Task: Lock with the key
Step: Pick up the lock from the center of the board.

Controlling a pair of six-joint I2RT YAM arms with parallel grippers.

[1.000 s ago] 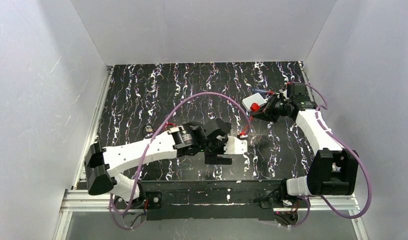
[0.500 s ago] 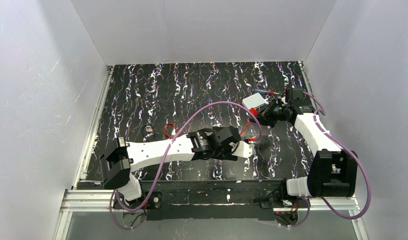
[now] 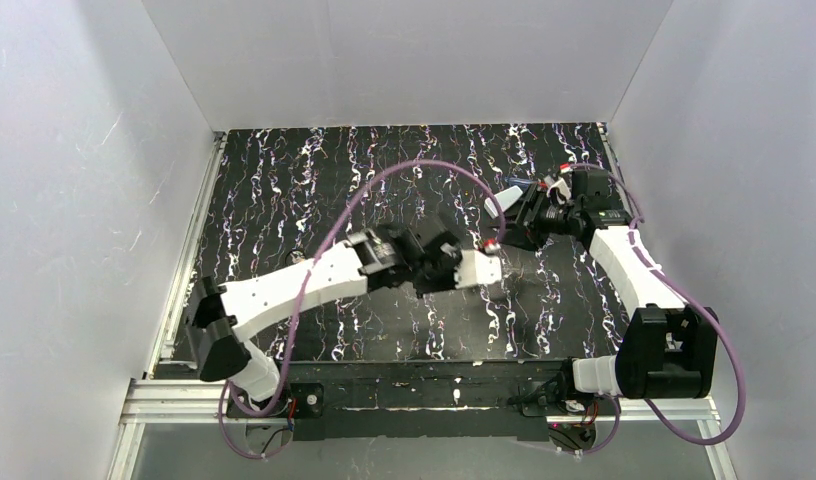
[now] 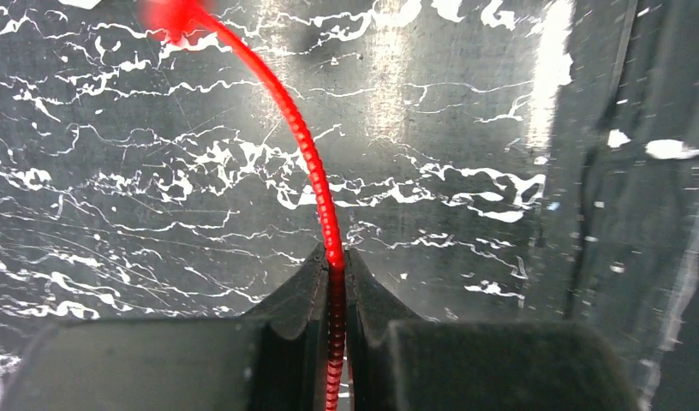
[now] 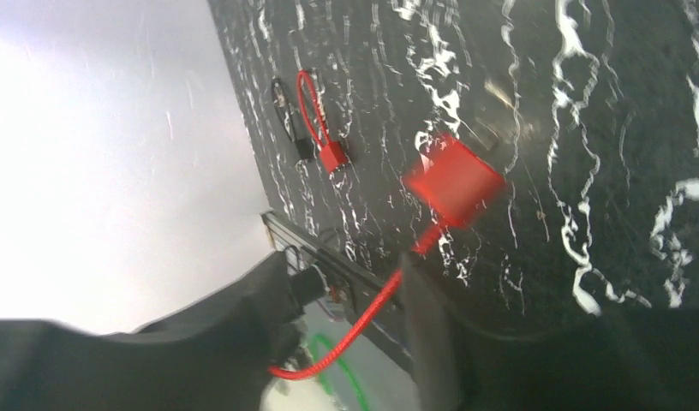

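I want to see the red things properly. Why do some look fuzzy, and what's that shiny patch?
Right wrist view: the red block is smeared by blur, and the white wall looks washed out. Left wrist view: the red cord is sharp at the left end effector, fuzzy at its far end, and light glares off the table.

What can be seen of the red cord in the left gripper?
The red cord is thin, ribbed and flexible, plastic-looking. The jaws of the left gripper are shut on it; above them it arcs away to a blurred red end. The right wrist view shows it running between the open jaws of the right gripper to a square red block, blurred, with the dark marbled table behind.
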